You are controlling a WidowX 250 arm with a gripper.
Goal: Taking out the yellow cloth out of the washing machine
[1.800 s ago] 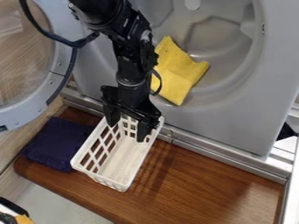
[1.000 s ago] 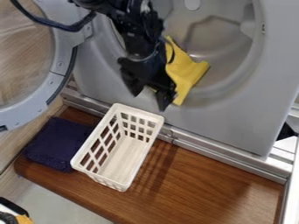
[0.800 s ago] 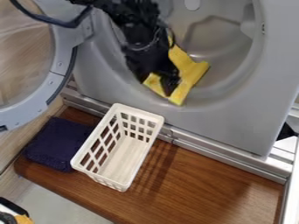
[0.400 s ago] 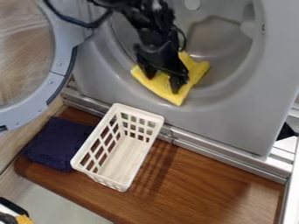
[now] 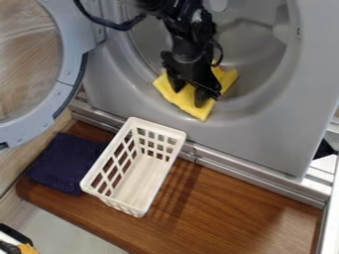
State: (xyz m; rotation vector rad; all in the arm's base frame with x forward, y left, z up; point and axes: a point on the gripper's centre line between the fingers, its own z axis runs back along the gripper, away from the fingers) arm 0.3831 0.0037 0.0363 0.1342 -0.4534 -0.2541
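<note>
One end effector [image 5: 189, 94], fingers spread, hangs over one yellow cloth [image 5: 191, 108] in one washing machine [image 5: 265, 131]; one white basket [image 5: 140, 178] and one navy cloth [image 5: 65, 162] sit on one counter [image 5: 245, 213]

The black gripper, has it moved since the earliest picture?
Yes. The gripper was over the white plastic basket; now it is higher and further right in the view, at the yellow cloth.

Behind the jaws, part of the yellow cloth [image 5: 192, 110] is hidden; above them, the top edge cuts off the robot arm [image 5: 185, 27] and washing machine [image 5: 265, 134]; far left of them, the round door [image 5: 69, 59] is cropped.
</note>
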